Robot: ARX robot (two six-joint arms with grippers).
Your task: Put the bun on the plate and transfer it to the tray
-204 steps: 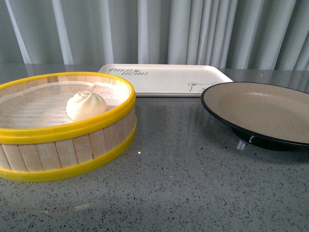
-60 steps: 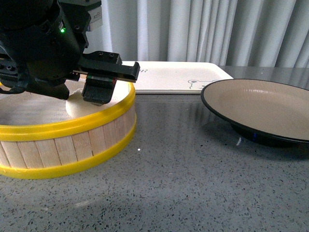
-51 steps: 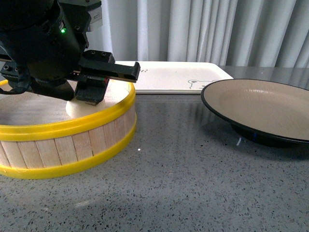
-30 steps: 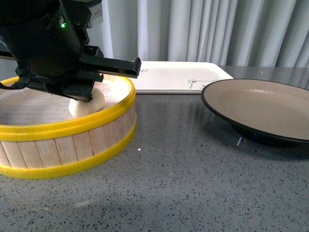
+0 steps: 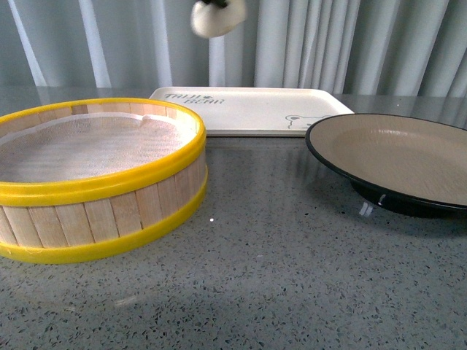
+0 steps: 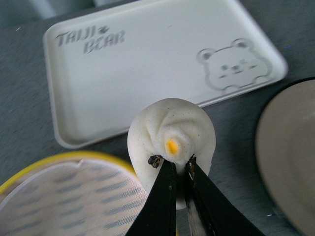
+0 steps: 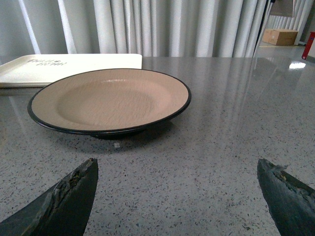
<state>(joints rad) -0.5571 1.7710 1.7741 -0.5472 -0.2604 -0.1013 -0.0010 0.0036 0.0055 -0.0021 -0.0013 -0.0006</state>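
The left gripper (image 6: 177, 169) pinches the bun (image 6: 172, 132) by its pleated top, 2 fingers (image 6: 160, 201) nearly together; it looks soft, light and tearable, with the plate (image 5: 387, 153) below to the gripper's right.

The small round white steamed bun (image 5: 217, 17) shows at twelve o'clock in the front view, blurred and clipped by the picture's edge; whatever grips it is out of frame apart from a dark speck. The yellow-rimmed wooden steamer basket (image 5: 109, 215) runs off at nine o'clock and the black-rimmed beige round plate (image 5: 332, 166) at three o'clock. That plate's rim covers the near right corner of the cream rectangular tray (image 5: 248, 109). In the left wrist view the left gripper (image 6: 178, 169) has black fingers (image 6: 162, 206) that cover part of the bun and leave the frame. Of the right gripper (image 7: 177, 164) only two dark tips show, and the tray's lettering (image 7: 49, 62) there is too small to read.
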